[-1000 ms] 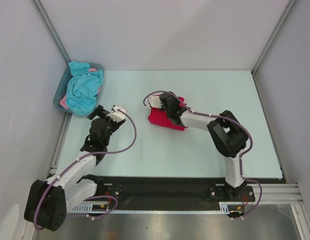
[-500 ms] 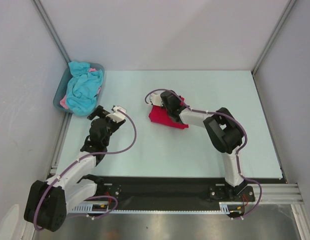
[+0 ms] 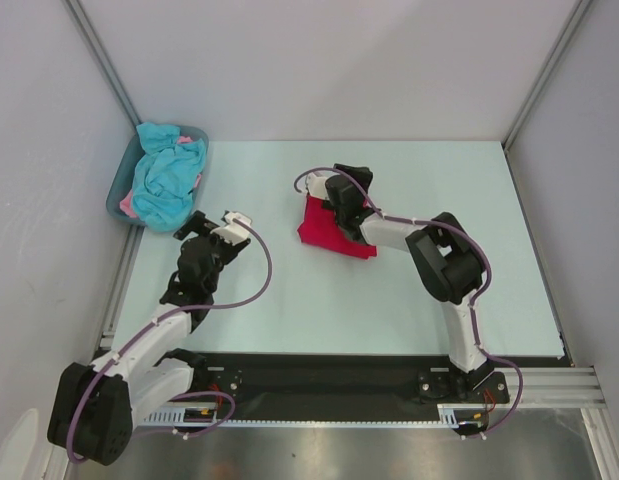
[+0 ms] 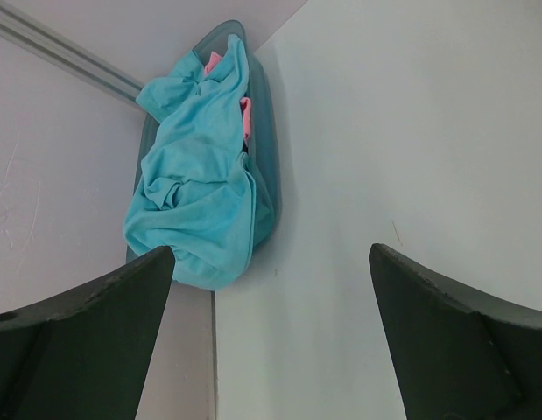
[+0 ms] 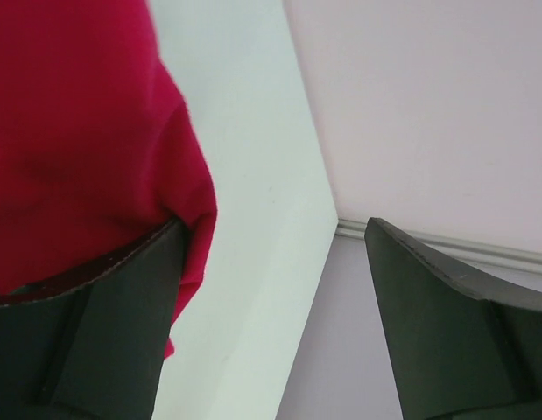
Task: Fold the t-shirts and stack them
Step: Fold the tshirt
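Right end effector [image 5: 271,241]: released, jaws spread, red t-shirt [image 3: 329,236] laid mid-desk. Left end effector [image 4: 271,262]: released, facing the turquoise t-shirt [image 4: 196,175] in the far-left-corner tub [image 4: 263,131], probably for pickup.

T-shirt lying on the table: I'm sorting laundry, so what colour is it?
The soft cloth t-shirt is plain crimson red; top external view shows it best.

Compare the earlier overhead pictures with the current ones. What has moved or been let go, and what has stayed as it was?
The right gripper has shifted slightly toward the far side of the table and opened its jaws, letting go of the red t-shirt, which lies roughly where it was. Unchanged: the left gripper is still open and in the same place, and the turquoise t-shirt is still heaped in the tub.
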Motion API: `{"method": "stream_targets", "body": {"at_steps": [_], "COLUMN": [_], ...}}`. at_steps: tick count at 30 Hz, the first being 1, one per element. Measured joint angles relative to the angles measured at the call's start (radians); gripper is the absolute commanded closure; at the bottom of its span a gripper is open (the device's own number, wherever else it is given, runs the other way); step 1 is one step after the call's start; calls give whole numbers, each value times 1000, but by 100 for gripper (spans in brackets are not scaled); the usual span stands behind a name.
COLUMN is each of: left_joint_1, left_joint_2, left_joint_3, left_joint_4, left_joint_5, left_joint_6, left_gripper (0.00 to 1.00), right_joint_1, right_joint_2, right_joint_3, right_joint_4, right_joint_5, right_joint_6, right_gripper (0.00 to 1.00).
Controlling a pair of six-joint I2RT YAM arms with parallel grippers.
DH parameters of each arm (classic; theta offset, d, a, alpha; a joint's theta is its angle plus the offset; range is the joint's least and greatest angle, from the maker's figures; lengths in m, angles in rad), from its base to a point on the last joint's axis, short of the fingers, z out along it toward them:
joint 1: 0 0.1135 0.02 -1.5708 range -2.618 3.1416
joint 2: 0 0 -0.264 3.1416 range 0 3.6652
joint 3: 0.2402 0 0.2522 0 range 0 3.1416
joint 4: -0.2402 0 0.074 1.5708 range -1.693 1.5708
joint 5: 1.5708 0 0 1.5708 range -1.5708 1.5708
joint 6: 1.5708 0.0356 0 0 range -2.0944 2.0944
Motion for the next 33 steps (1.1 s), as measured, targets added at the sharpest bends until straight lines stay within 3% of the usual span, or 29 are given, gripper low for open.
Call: {"method": "stream_targets", "body": {"at_steps": [9,27,30,31,33], "left_joint_1": [0,0,0,0,0], "left_joint_2": [-20,-25,-26,-27,-28], "left_joint_3": [0,0,0,0,0], "left_joint_4": [0,0,0,0,0], "left_joint_5": [0,0,0,0,0], "left_joint_6": [-10,-10,-10,-10,-10], "left_gripper": [0,0,0,0,0], "right_joint_1": [0,8,14,19,37], "right_joint_2": [-49,-68,-69,-70,-75], "right_joint_3": [59,68,56,49,25], "right_joint_4": [55,-240,-240,-236,-218], "right_joint_5": [42,-60,-65,-65,-62], "right_joint_6": [-49,115,127,131,133], "right_gripper": [0,2,13,40,85]}}
